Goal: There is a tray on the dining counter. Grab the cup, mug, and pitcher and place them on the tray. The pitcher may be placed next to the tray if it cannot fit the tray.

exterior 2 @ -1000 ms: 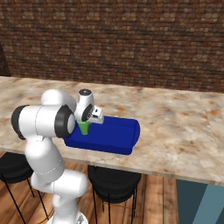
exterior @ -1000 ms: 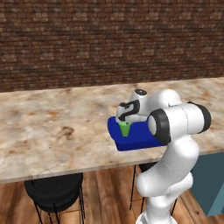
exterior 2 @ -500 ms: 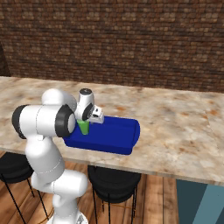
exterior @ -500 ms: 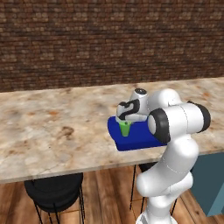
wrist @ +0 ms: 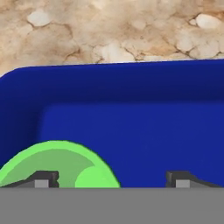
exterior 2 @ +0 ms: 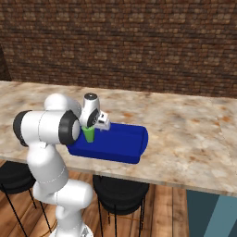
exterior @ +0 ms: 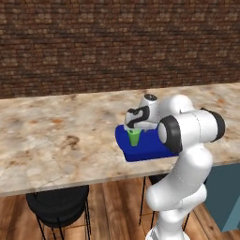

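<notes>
Gripper: your gripper [wrist: 111, 178] points straight down over the tray, jaws spread wide and holding nothing; in the hand view the two fingertips [wrist: 43, 178] stand far apart, one over the cup's rim, the other over bare tray floor.
Arm: your arm is folded tightly, elbow bulked near the counter's front edge, with the hand just above the cup in both base views.
Cup: you see the green cup [exterior: 134, 136] standing upright inside the tray near one end, bright green and tapered, its open mouth facing the hand camera.
Tray: bright blue tray [exterior 2: 125, 143] with a low rim, flat on the counter.
Dining counter: beige marble dining counter [exterior: 56, 136], tray near its front edge.
</notes>
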